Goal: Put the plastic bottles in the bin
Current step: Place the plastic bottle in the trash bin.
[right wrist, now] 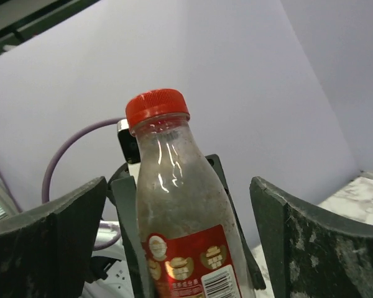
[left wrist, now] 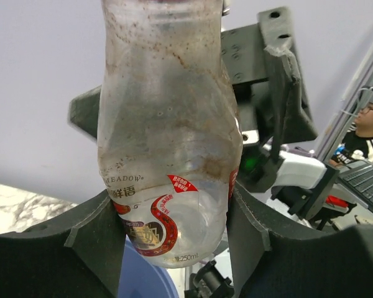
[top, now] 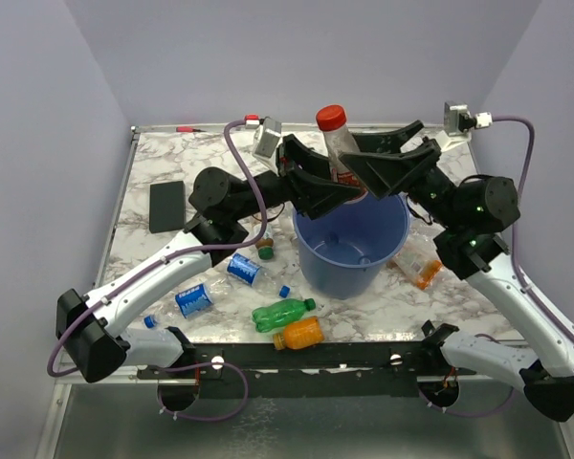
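The marble-patterned table carries a blue bin near its middle. Reading the clock from the bin, a flat black rectangle lies well out at nine. A brown bottle lies nearer at nine. A blue-labelled bottle and, farther out, a second blue-labelled bottle lie at eight. A green bottle and an orange bottle lie near seven. A clear bottle with orange lies at four.

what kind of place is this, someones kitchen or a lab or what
Most likely a robotics lab cell, not a kitchen: two robot arms mounted at the edge of a marble-patterned table, plain panels boxing it in, and, in the left wrist view, a person at a laptop behind.
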